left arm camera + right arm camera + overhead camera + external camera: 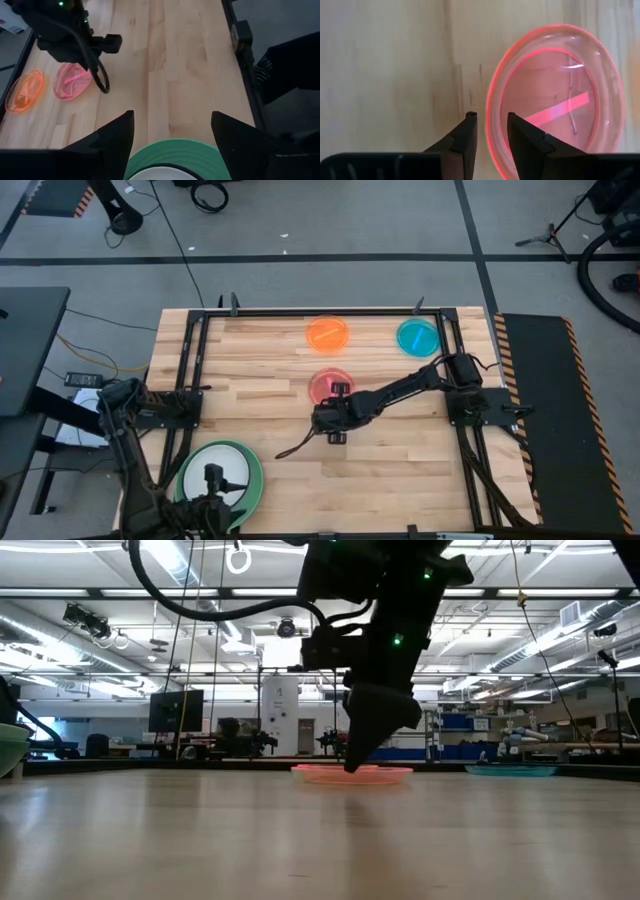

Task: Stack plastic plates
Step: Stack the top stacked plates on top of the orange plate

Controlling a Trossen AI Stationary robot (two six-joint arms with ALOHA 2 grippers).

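The translucent pink plate (pixel 555 95) lies flat on the table's middle. My right gripper (pixel 490 120) points down at it, open by a narrow gap, with one finger inside its rim and one outside. In the low view the right gripper (pixel 352 765) reaches down to the pink plate (pixel 350 775). My left gripper (pixel 172 125) hovers wide open over a large green plate (pixel 175 150) at the near left, which has a white plate (pixel 203 477) resting in it. The orange plate (pixel 328 333) and cyan plate (pixel 418 337) lie flat near the far edge. My right gripper comes from above with its fingers (pixel 470 125) on either side of the pink plate's rim (pixel 490 107), which lies flat on the table. I cannot tell whether the fingers touch the rim.
A black metal frame (pixel 195 350) runs along the table's left, far and right sides. Bare wood (pixel 400 460) stretches across the near right part. A loose black cable (pixel 295 447) from the right wrist trails over the table's middle.
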